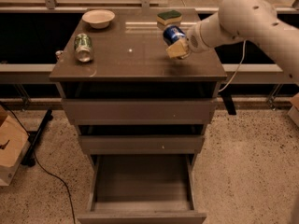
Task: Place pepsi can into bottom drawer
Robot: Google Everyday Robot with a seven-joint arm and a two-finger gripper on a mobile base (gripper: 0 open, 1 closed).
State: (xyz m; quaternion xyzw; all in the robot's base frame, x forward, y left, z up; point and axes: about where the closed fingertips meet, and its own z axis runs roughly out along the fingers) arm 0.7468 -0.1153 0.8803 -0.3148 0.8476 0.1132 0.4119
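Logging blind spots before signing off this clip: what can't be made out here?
Camera view throughout.
Claw, above the cabinet top's right side, gripping the pepsi can: far finger hidden by the can.
Bottom drawer: front face cut off by lower edge.
Two upper drawers: insides hidden behind their fronts.
Green can: label too small to read.

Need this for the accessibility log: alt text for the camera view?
The robot's gripper holds a blue pepsi can tilted above the cabinet top, jaws shut on it. The bottom drawer stands open below two other drawers; a green can, a bowl and a sponge rest on top.
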